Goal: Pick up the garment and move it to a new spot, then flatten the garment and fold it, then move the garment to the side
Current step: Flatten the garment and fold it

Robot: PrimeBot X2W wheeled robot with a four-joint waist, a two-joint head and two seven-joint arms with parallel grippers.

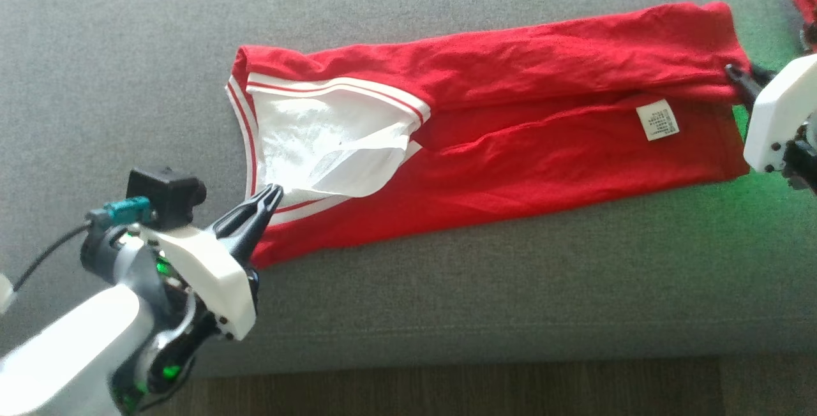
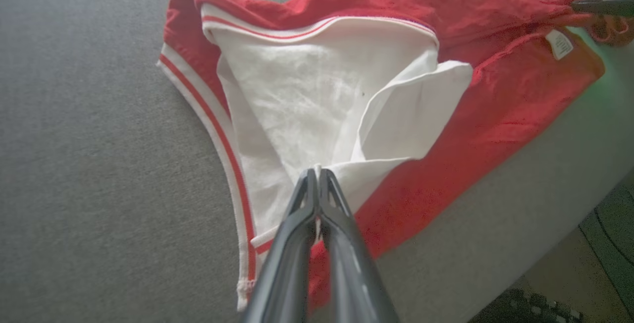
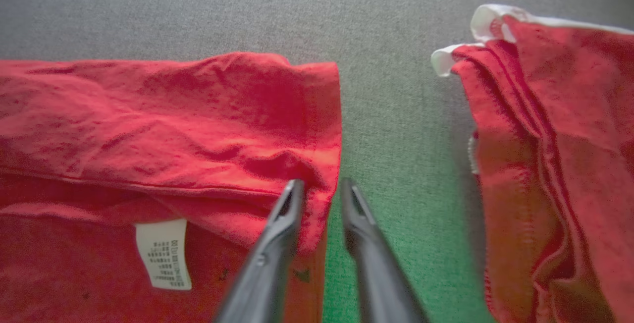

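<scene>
Garment (image 1: 510, 122) flat on grey surface (image 1: 447, 288)

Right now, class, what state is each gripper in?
Left gripper: closed on white fabric of the garment.
Right gripper: open, straddling its red hem.

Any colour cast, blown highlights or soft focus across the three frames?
Head view: green cast on the grey fabric surface beside the right gripper; the white inner panel of the red garment is glared out. Left wrist view: the shut left gripper blurs toward the bottom edge. Right wrist view: same green glow under the open jaws; the white care label print is unreadable.
</scene>
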